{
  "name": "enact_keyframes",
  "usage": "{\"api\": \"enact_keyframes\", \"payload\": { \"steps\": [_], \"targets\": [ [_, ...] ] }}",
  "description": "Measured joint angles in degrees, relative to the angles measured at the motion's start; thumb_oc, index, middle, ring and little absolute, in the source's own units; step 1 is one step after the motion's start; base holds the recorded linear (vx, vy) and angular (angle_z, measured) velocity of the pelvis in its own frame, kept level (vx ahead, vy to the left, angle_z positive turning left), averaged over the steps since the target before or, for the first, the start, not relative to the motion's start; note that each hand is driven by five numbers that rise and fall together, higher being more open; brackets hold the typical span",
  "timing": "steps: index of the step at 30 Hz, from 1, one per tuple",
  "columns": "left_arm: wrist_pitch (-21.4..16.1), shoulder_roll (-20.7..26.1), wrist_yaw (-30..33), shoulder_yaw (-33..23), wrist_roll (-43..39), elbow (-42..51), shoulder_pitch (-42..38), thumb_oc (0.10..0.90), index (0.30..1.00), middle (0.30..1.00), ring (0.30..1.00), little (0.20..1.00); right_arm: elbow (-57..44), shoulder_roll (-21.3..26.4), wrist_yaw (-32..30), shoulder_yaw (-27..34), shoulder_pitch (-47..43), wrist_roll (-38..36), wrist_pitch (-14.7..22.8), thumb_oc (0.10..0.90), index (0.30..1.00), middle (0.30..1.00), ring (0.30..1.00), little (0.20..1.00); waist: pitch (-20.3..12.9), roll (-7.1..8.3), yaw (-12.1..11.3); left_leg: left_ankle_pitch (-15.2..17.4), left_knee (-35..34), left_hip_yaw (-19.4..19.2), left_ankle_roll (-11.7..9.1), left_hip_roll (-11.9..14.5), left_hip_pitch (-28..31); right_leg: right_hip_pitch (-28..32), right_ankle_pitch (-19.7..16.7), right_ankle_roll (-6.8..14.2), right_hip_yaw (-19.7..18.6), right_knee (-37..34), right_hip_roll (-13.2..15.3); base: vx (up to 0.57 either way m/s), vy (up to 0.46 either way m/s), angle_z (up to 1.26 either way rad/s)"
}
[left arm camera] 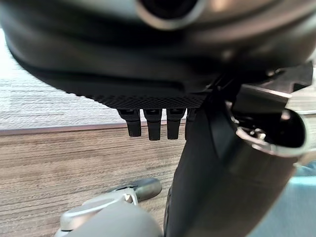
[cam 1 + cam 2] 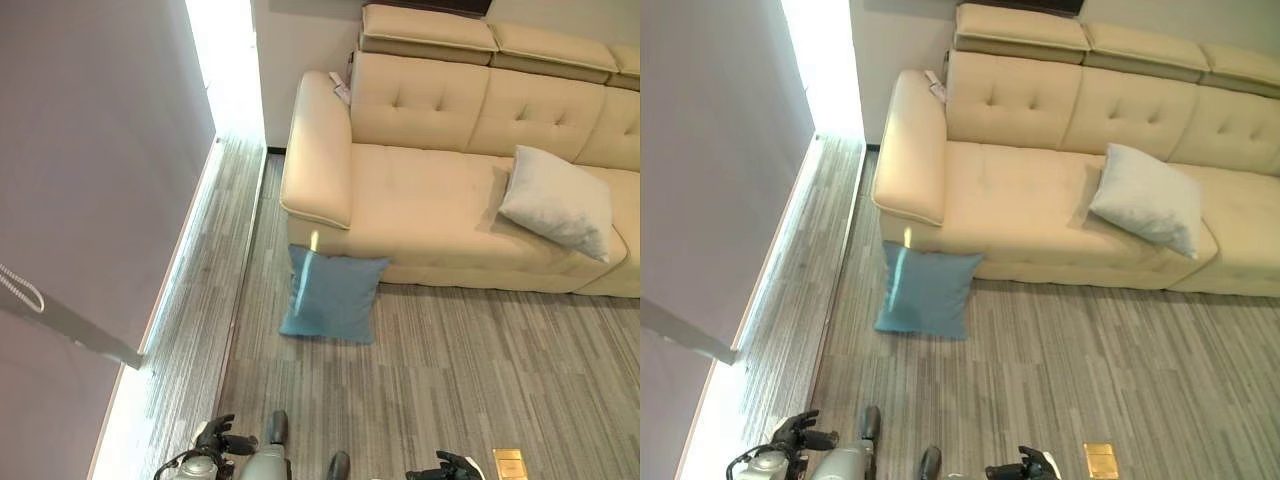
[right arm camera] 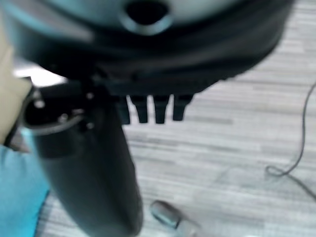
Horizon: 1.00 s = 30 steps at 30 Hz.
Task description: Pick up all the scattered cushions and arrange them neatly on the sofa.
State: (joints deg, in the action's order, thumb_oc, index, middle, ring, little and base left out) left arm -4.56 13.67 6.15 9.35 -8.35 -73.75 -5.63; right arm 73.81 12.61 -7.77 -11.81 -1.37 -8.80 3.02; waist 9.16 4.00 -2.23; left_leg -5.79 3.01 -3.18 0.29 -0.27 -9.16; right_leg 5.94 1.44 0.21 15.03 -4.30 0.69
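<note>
Blue cushion [image 2: 333, 296] leans on the sofa [image 2: 420, 215] at frame centre, well above both empty hands, left [image 2: 222, 437] and right [image 2: 447, 467], fingers straight.

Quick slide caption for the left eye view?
Blue cushion leans on the floor against the beige sofa; a grey cushion already lies on its seat.

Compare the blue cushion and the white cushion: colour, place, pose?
The blue cushion stands on the floor, leaning against the sofa front below the armrest; the white cushion is already on the sofa seat, propped toward the backrest. Blue looks flatter, white plumper. Both are square, and neither hand holds them.
</note>
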Motion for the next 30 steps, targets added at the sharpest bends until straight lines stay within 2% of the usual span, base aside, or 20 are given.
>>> {"api": "enact_keyframes", "payload": {
  "steps": [2,3,5,7,8,9,11,13,14,15,18,19,21,22,23,24,26,27,28,30],
  "targets": [
    [0.05,0.7,-0.31,-0.04,0.0,0.27,0.47,0.8,0.9,0.9,0.9,0.9,-0.55,-0.62,0.06,-0.13,0.35,0.01,-0.02,0.8,0.9,0.9,0.9,0.9,-0.23,0.76,0.14,0.66,-1.64,-0.87,1.46,-1.62,2.04,-0.73,0.82,1.49,-1.3,2.75,2.06,0.11,0.163,-0.36],
    [0.08,0.72,-0.37,-0.57,-0.02,0.11,1.68,0.8,0.9,0.9,0.9,0.9,-0.65,-0.74,-0.02,0.6,0.04,-0.2,-0.01,0.8,0.9,0.9,0.9,0.9,-0.01,0.2,-0.42,0.1,-3.95,-3.38,2.79,-1.42,4.53,-3.49,3.84,2.51,-1.03,10.0,3.8,0.08,0.12,-0.55],
    [0.19,1.83,-0.46,-0.58,-0.03,0.07,2.17,0.8,0.9,0.9,0.9,0.9,-2.5,-0.42,-0.06,0.92,-0.96,-0.15,0.23,0.8,0.9,0.9,0.9,0.9,0.04,0.17,0.03,1.99,-4.71,-3.8,3.51,-2.4,6.49,-6.91,5.19,4.99,-1.25,18.84,6.74,0.14,0.211,-0.38],
    [0.26,1.99,-0.35,-0.46,-0.04,0.15,1.92,0.8,0.9,0.9,0.9,0.9,-2.84,-0.12,-0.24,1.0,-3.17,-0.22,0.34,0.8,0.9,0.9,0.9,0.9,1.25,-1.28,0.12,3.49,-5.71,-4.05,6.53,-2.87,10.69,-15.51,4.42,7.6,-1.08,41.29,10.95,0.19,0.127,-0.05],
    [0.26,2.07,-0.29,-0.53,-0.04,0.19,1.9,0.8,0.9,0.9,0.9,0.9,-3.49,-0.19,-0.17,0.94,-3.18,-0.21,0.38,0.8,0.9,0.9,0.9,0.9,1.25,-1.23,0.05,4.29,-5.74,-4.11,6.68,-3.37,11.58,-17.36,4.86,8.1,-1.2,43.34,12.06,0.24,0.02,0.02],
    [0.26,2.07,-0.27,-0.54,-0.03,0.17,1.72,0.8,0.9,0.9,0.9,0.9,-4.49,-0.22,-0.07,0.46,-3.14,-0.16,0.25,0.8,0.9,0.9,0.9,0.9,1.32,-1.27,0.04,4.76,-6.44,-4.06,6.09,-3.78,12.87,-18.14,5.01,8.14,-1.15,40.74,12.43,0.32,-0.035,-0.08],
    [0.64,1.9,-0.28,-0.6,-0.01,-0.02,2.24,0.8,0.9,0.9,0.9,0.9,-5.36,-0.28,0.1,-1.11,-3.75,0.89,0.29,0.8,0.9,0.9,0.9,0.9,1.24,-0.91,-0.01,4.76,-8.04,-4.85,4.96,-4.14,14.58,-18.79,4.19,7.74,0.55,22.75,11.29,0.26,-0.047,-0.12],
    [0.75,1.77,-0.33,-0.58,-0.01,-0.24,2.61,0.8,0.9,0.9,0.9,0.9,-5.62,-0.44,0.1,-1.26,-3.88,1.06,0.26,0.8,0.9,0.9,0.9,0.9,1.25,-0.42,0.01,5.18,-8.02,-5.21,5.05,-4.51,15.22,-19.29,1.53,8.09,0.35,14.26,10.12,0.16,-0.022,0.0],
    [0.76,1.74,-0.35,-0.58,-0.01,-0.18,2.54,0.8,0.9,0.9,0.9,0.9,-5.7,-0.49,0.07,-1.06,-3.89,0.98,0.25,0.8,0.9,0.9,0.9,0.9,1.56,-0.26,0.28,5.61,-8.01,-5.08,4.9,-4.65,15.98,-20.05,0.27,7.2,0.52,13.24,9.79,0.23,-0.053,0.05],
    [0.76,1.86,-0.32,-0.61,-0.02,-0.27,2.72,0.8,0.9,0.9,0.9,0.9,-5.94,-0.51,0.08,-0.74,-4.07,1.02,0.31,0.8,0.9,0.9,0.9,0.9,1.65,-0.08,0.29,6.92,-8.02,-4.71,4.55,-4.66,17.05,-21.1,-2.15,7.43,0.47,11.97,9.0,0.27,-0.097,0.11],
    [0.74,1.96,-0.23,-0.63,-0.01,0.04,2.88,0.8,0.9,0.9,0.9,0.9,-5.26,-0.54,0.07,-0.67,-3.57,1.11,0.29,0.8,0.9,0.9,0.9,0.9,1.64,0.94,0.27,8.3,-7.99,-3.14,3.61,-4.79,18.95,-20.01,-4.28,6.43,0.56,10.21,8.79,0.23,-0.098,0.31],
    [0.73,1.9,-0.23,-0.6,0.01,0.03,2.89,0.8,0.9,0.9,0.9,0.9,-4.69,-0.57,0.12,-0.69,-3.41,1.24,0.19,0.8,0.9,0.9,0.9,0.9,1.29,1.44,0.17,9.38,-7.92,-1.35,2.47,-4.37,20.13,-18.18,-7.22,4.15,-0.14,9.22,8.14,0.32,-0.181,0.54],
    [0.73,1.83,-0.35,-0.48,0.02,0.04,2.99,0.8,0.9,0.9,0.9,0.9,-4.44,-0.56,0.08,-0.57,-3.41,1.23,0.14,0.8,0.9,0.9,0.9,0.9,1.04,0.94,0.28,10.05,-7.71,0.38,1.38,-3.0,20.63,-17.02,-8.65,2.84,-0.65,8.85,6.86,0.24,-0.192,0.63],
    [0.71,1.68,-0.42,-0.36,0.07,0.14,2.86,0.8,0.9,0.9,0.9,0.9,-4.33,-0.53,0.08,-0.62,-2.73,1.23,0.08,0.8,0.9,0.9,0.9,0.9,0.71,0.25,0.75,11.04,-6.18,2.49,-0.21,-0.37,20.52,-14.32,-8.78,1.62,1.2,7.0,4.58,0.14,-0.163,0.59],
    [0.69,1.62,-0.4,-0.37,0.07,0.15,2.84,0.8,0.9,0.9,0.9,0.9,-4.33,-0.53,0.12,-0.66,-2.41,1.24,0.04,0.8,0.9,0.9,0.9,0.9,0.71,0.25,0.5,11.29,-5.05,2.8,-0.61,0.19,20.19,-13.44,-8.8,0.96,1.67,6.02,3.97,0.08,-0.149,0.66],
    [0.71,1.38,-0.52,-0.39,0.07,0.03,2.61,0.8,0.9,0.9,0.9,0.9,-4.52,-0.42,0.09,-0.6,-2.71,1.2,0.16,0.8,0.9,0.9,0.9,0.9,0.63,0.48,0.25,12.31,0.26,3.3,-2.36,1.02,17.91,-11.24,-8.73,-0.07,2.59,3.13,3.1,0.03,-0.092,0.3],
    [0.64,0.95,-0.55,-0.56,0.01,0.18,2.27,0.8,0.9,0.9,0.9,0.9,-4.51,-0.03,0.05,-0.68,-2.94,1.14,0.36,0.8,0.9,0.9,0.9,0.9,0.75,1.44,0.16,13.89,10.92,3.52,-4.23,0.67,12.75,-9.63,-9.94,-2.19,2.89,0.86,3.28,0.0,-0.071,0.18],
    [0.32,0.44,-0.44,-0.98,-0.18,0.44,2.29,0.8,0.9,0.9,0.9,0.9,-4.79,0.56,0.03,-0.67,-3.38,0.98,0.78,0.8,0.9,0.9,0.9,0.9,0.9,1.37,-0.01,14.64,18.52,3.63,-4.75,0.8,8.51,-8.56,-9.36,-3.31,3.2,-0.07,3.08,0.04,-0.08,0.1],
    [0.26,0.43,-0.37,-0.87,-0.19,0.63,1.63,0.8,0.9,0.9,0.9,0.9,-4.54,0.89,0.0,-0.68,-3.65,0.82,0.88,0.8,0.9,0.9,0.9,0.9,1.08,1.45,0.22,14.7,22.72,3.4,-4.81,1.23,6.28,-8.3,-8.45,-4.34,3.38,-0.34,2.87,0.07,-0.032,0.07],
    [0.11,0.54,-0.42,-0.55,-0.18,0.75,-0.03,0.8,0.9,0.9,0.9,0.9,-4.5,1.11,-0.03,-0.68,-4.37,0.65,0.94,0.8,0.9,0.9,0.9,0.9,1.62,1.69,0.24,14.92,22.97,2.91,-4.48,1.45,4.3,-7.49,-7.54,-4.97,3.65,-1.0,2.82,0.09,0.021,0.2]
  ]
}}
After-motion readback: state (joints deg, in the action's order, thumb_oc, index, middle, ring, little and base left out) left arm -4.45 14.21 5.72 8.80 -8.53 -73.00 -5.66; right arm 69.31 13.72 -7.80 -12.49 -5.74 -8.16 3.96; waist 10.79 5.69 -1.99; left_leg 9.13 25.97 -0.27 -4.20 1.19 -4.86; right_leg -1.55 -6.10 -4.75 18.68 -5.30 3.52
